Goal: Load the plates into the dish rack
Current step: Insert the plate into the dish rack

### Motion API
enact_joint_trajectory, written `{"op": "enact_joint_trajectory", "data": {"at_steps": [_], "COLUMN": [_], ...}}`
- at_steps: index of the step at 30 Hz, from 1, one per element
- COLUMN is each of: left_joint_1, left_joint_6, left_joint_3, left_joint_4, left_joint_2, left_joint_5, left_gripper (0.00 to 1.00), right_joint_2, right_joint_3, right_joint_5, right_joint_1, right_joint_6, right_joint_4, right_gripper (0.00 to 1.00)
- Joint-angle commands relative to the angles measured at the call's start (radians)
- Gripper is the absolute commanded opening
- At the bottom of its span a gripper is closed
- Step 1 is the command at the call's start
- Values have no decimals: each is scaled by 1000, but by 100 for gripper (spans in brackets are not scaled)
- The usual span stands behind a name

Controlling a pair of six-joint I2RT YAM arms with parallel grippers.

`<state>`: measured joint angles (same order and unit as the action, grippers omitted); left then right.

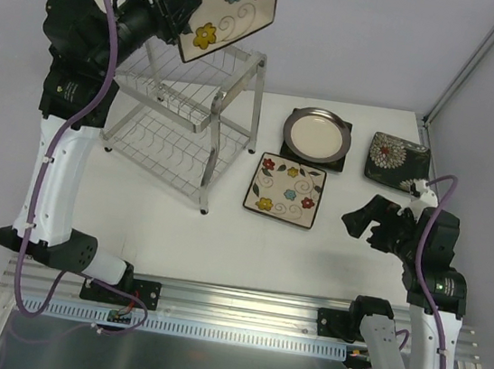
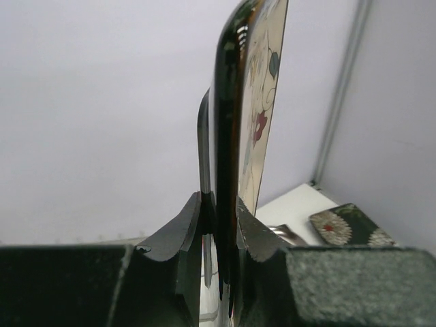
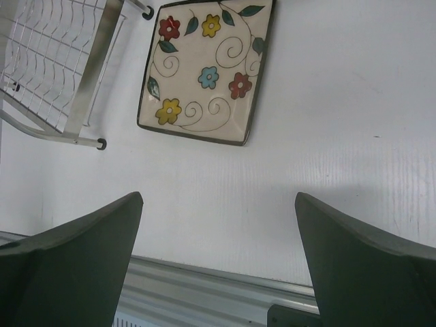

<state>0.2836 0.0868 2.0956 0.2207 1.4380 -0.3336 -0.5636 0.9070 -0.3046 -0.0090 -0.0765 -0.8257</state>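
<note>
Above dish rack, L end effector clamps flowered plate edge.

Plate btwn left fingers looked glossy glazed ceramic; fingers were matt black plastic; rack below them, shiny metal wire.

Bright even light, blurred near jaws

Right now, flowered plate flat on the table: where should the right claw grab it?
Probably the raised rim on the right edge of the flowered plate, coming in low from the right. It lies flat, so only the upturned rim offers a hold; that edge faces the open right claw, while the rack stands close on its left.
</note>
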Motion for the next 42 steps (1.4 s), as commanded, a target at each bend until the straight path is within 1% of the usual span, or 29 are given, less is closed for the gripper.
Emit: {"op": "enact_joint_trajectory", "data": {"at_steps": [1,7,10,14,17,23,30,42], "left_joint_1": [-101,-277,-384,-475,-529,-586,-639,-666], "left_joint_6": [-56,-52,-12,27,25,14,11,50], "left_joint_3": [77,27,0,-40,-63,-72,-86,-132], "left_joint_4": [-291,-330,-371,-418,-432,-451,-449,-449], "left_joint_2": [-48,-50,-47,-31,-21,13,41,64], "left_joint_5": [33,-39,-90,-156,-174,-231,-284,-337], "left_gripper": [0,0,0,0,0,0,0,0], "right_joint_2": [8,-2,-21,-56,-82,-136,-177,-187], "right_joint_3": [-6,-22,-14,-2,9,15,35,35], "right_joint_5": [-53,-106,-129,-159,-172,-221,-238,-248], "right_joint_1": [7,35,47,63,67,83,92,96], "right_joint_6": [23,47,63,70,103,103,116,121], "right_joint_4": [31,54,59,63,76,109,132,140], "right_gripper": [99,100,100,99,100,100,100,99]}}
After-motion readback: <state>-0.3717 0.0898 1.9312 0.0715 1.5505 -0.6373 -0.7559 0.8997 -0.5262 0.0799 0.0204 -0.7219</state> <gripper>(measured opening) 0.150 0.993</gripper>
